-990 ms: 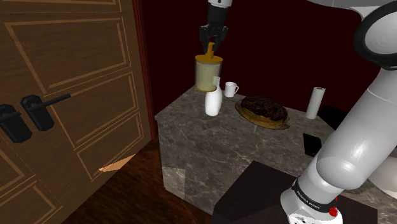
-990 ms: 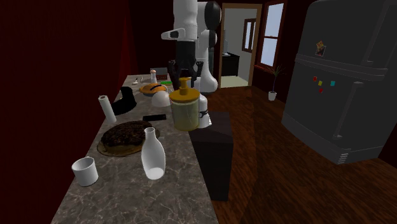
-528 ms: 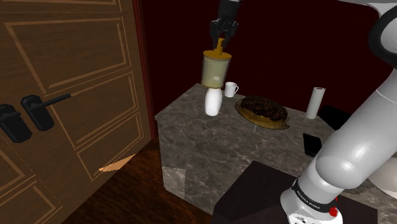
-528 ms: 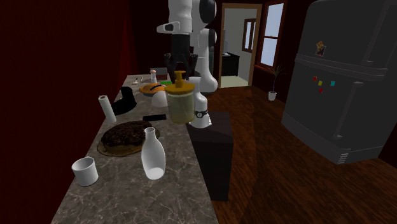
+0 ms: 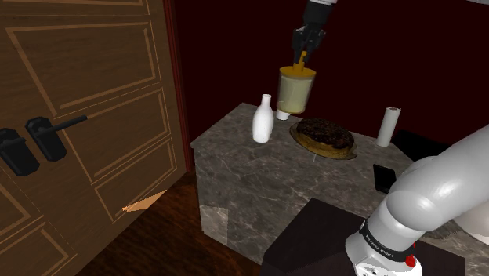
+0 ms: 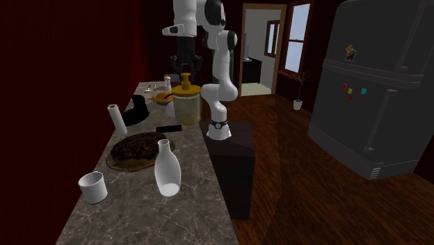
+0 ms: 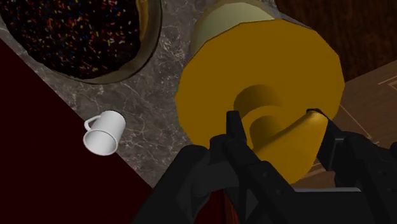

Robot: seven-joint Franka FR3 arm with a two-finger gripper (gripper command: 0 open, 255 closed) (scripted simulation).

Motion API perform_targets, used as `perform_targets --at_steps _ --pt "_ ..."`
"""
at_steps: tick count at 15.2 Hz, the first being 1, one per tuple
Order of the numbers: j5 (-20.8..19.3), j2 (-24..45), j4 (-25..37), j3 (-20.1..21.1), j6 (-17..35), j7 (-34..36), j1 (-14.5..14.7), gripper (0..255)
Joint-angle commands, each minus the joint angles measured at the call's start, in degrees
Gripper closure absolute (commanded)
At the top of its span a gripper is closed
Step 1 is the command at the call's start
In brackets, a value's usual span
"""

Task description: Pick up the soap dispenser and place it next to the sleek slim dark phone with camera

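The soap dispenser is a pale yellow jar with an amber pump top. It hangs in the air above the marble counter, and my gripper is shut on its pump from above. From the wrist, the fingers clasp the amber pump of the dispenser. In the second exterior view the dispenser hangs under the gripper, over the counter's middle. The slim dark phone lies flat just below and before it. It also shows as a dark slab at the shoulder view's right.
A white bottle, a white mug and a dark cake on a plate stand on the counter, with a paper roll behind. A wooden door is at the left; a grey fridge stands across the room.
The gripper has carried the dispenser toward the shoulder view's right, from beside the white bottle to above the mug and cake. It stays clasped.
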Motion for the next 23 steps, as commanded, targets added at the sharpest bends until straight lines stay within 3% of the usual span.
perform_targets --at_steps 1,12,23 --pt "-0.4 -2.8 -2.6 -1.3 -0.2 -2.0 -0.7 255" --pt "-4.7 -15.6 -11.6 -10.0 -3.7 -13.9 -5.0 255" --pt "-11.4 -22.4 -12.6 -20.6 -8.2 -27.2 -9.0 255"
